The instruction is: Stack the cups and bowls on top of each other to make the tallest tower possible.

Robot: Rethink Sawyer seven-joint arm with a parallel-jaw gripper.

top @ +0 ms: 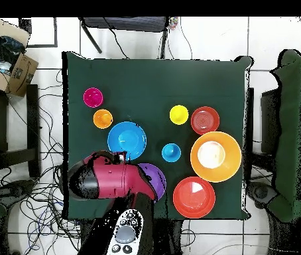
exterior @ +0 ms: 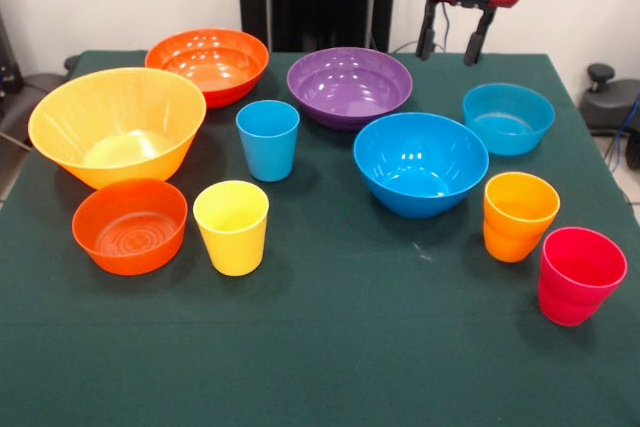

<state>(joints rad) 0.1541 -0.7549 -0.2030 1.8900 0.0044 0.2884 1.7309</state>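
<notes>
1. The gripper [exterior: 453, 44] hangs with its jaws spread and nothing between them, above the table near the big blue bowl.
2. All 4 cups and 6 bowls stand apart, unstacked.

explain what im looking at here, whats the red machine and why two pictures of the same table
The red machine is a robot arm; its claw hangs open and empty above the green table. One picture is taken from across the table, facing the robot. The other looks straight down, with the robot's base at the bottom. On the table stand six bowls, including a big yellow-orange bowl, a purple bowl and a big blue bowl, plus four cups: blue, yellow, orange and red. Nothing is stacked yet.
</notes>
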